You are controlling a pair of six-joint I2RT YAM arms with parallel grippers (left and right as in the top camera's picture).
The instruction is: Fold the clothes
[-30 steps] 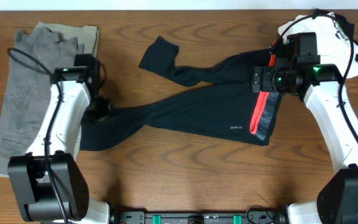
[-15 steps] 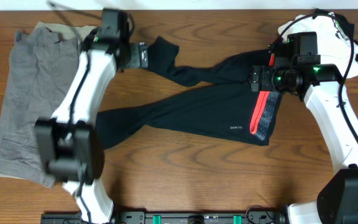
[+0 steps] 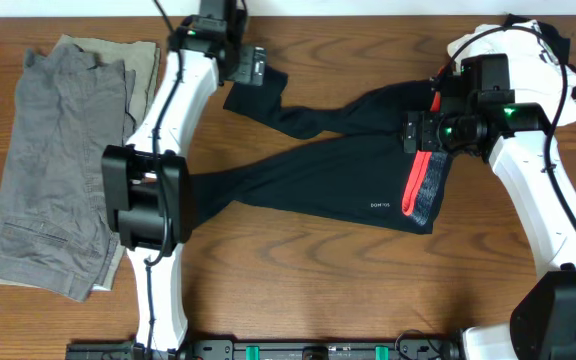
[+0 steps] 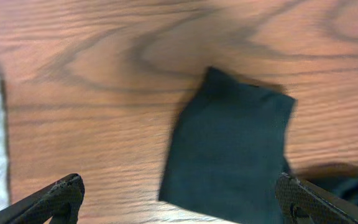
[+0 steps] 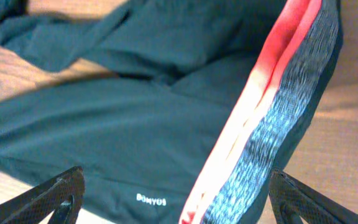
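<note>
Black leggings [image 3: 318, 175] lie spread across the wooden bench [image 3: 298, 290], with grey trousers [image 3: 53, 170] heaped at my left. My right jaws hang wide apart over the coral-and-grey waistband [image 5: 272, 112], gripping nothing. Farther back, my left jaws, equally wide, hover above a leg cuff [image 4: 229, 149].

You're at a robotics test station, a lab sort of place rather than a home. Your table [image 3: 298, 290] has a wood-grain top. Two white robot arms, the left arm [image 3: 173, 90] and the right arm [image 3: 556, 220], rise from its near edge beside a black rail [image 3: 318, 351] with green fittings. Black cables [image 3: 566, 75] loop over the right arm. Laid out as work pieces are black leggings [image 3: 318, 170] and a stack of grey garments [image 3: 53, 170]. Of the room itself you see just a pale strip [image 3: 368, 7] past the far edge.
</note>
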